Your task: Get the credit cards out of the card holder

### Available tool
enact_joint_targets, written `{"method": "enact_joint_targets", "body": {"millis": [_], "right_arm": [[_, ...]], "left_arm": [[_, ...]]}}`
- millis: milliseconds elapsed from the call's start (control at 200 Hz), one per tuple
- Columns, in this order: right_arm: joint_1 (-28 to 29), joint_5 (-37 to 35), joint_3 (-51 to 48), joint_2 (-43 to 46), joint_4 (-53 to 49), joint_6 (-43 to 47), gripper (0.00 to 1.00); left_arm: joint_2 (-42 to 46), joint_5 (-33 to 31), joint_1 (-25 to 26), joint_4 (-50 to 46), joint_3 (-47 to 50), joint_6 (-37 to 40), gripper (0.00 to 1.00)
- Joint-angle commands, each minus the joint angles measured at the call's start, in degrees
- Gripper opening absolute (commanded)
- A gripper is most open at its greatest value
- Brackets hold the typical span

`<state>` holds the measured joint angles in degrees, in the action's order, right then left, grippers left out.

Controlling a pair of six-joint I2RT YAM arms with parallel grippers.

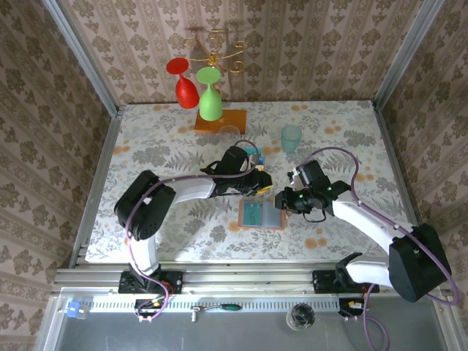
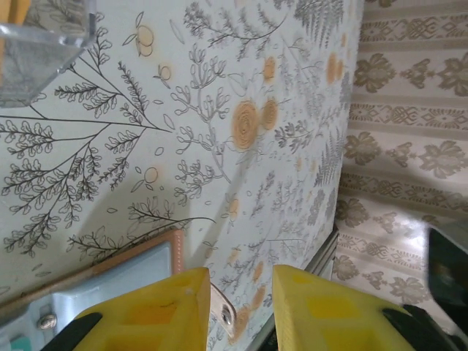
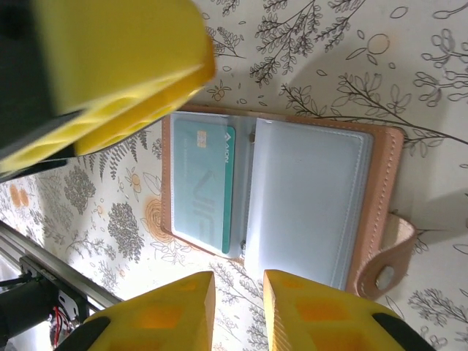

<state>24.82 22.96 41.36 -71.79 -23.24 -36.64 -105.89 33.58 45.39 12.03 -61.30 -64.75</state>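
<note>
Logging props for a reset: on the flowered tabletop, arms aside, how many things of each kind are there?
Wine glasses: 2, red glass and green glass
Cups: 2, teal cup and clear cup
Glass rack: 1
Card holder: 1
Teal card in it: 1
Small teal-and-yellow item: 1
Total: 8

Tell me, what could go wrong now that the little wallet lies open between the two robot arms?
The teal-blue plastic card sits flush in a clear sleeve of the open salmon-brown stitched card holder, so jaws may slip off it or drag the whole holder along. The left gripper and right gripper hover close together at the holder and could bump. The translucent teal cup stands just beyond the arms; a wide swing might topple it.
</note>
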Motion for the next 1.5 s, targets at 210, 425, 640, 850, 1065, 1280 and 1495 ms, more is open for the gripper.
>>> {"method": "enact_joint_targets", "body": {"millis": [210, 425, 640, 850, 1065, 1280, 1495], "right_arm": [[4.23, 2.7, 3.88, -10.08, 5.02, -1.17, 0.22], [5.48, 3.38, 5.57, -15.59, 6.36, -0.46, 0.22], [5.5, 3.41, 5.4, -18.25, 6.74, 0.36, 0.21], [5.5, 2.87, 4.61, -20.24, 6.91, 1.04, 0.21], [5.59, -0.27, 3.88, -22.34, 5.31, 2.23, 0.2], [5.99, -2.53, 3.63, -23.96, 4.16, 3.41, 0.19], [6.8, -2.6, 4.57, -23.29, 3.5, 3.2, 0.19]], "left_arm": [[6.67, -2.72, -1.4, -1.22, 8.92, 1.29, 0.28], [9.69, -4.64, -1.97, 0.85, 15.69, -0.02, 0.27], [11.31, -5.81, -2.25, 1.26, 18.34, -0.38, 0.27], [11.14, -5.82, -2.66, 1.23, 18.59, -0.24, 0.27], [10.94, -5.9, -2.93, 1.37, 19.28, -0.2, 0.27], [10.47, -5.86, -3.14, 1.67, 19.87, -0.15, 0.27], [10.74, -6.25, -3.27, 1.33, 20.39, 0.11, 0.27]]}}
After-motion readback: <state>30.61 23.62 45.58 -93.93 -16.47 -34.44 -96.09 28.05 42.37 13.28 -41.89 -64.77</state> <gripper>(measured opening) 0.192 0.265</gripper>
